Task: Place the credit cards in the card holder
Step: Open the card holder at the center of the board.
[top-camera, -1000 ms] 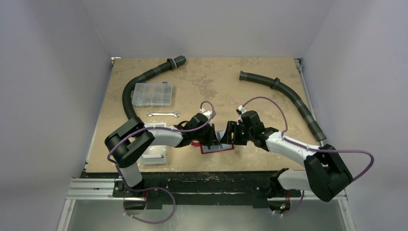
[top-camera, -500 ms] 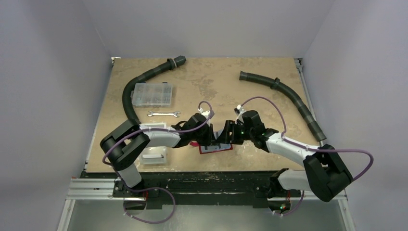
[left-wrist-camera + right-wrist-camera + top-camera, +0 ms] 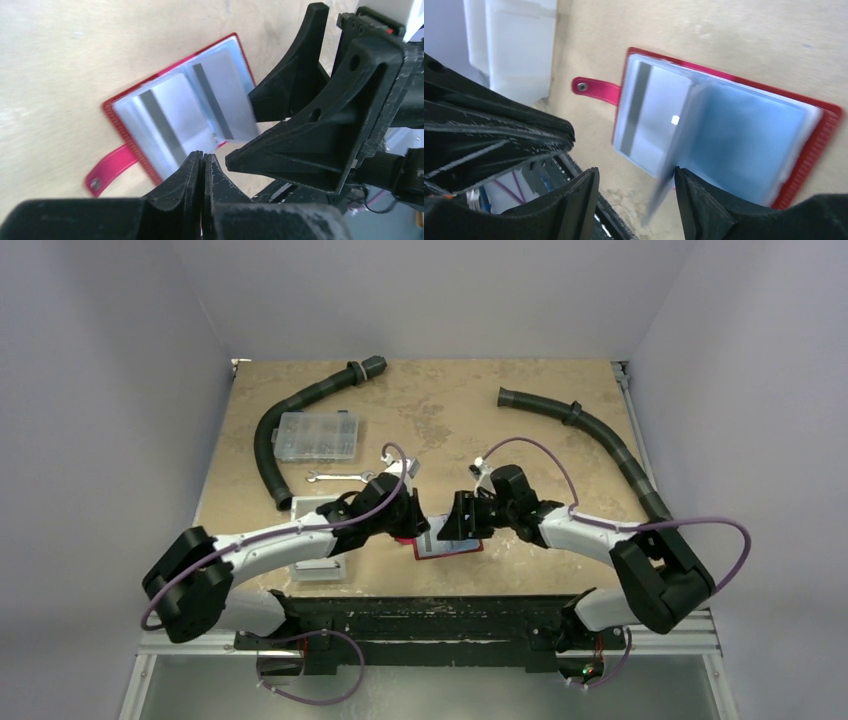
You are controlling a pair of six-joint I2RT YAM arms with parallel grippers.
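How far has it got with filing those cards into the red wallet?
Done: the holder lies open with one striped card in its tab-side sleeve. In hand: a second striped card stands tilted in a raised leaf, inside the open right end effector; the left end effector is shut, empty. Left: turning that leaf over; whether more cards remain, I can't tell.

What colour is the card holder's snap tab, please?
Red; the snap tab shows best in the right wrist view.

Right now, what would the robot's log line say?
holder: lying open | cards: two striped ones showing inside | left jaws: shut | right jaws: open at a raised leaf
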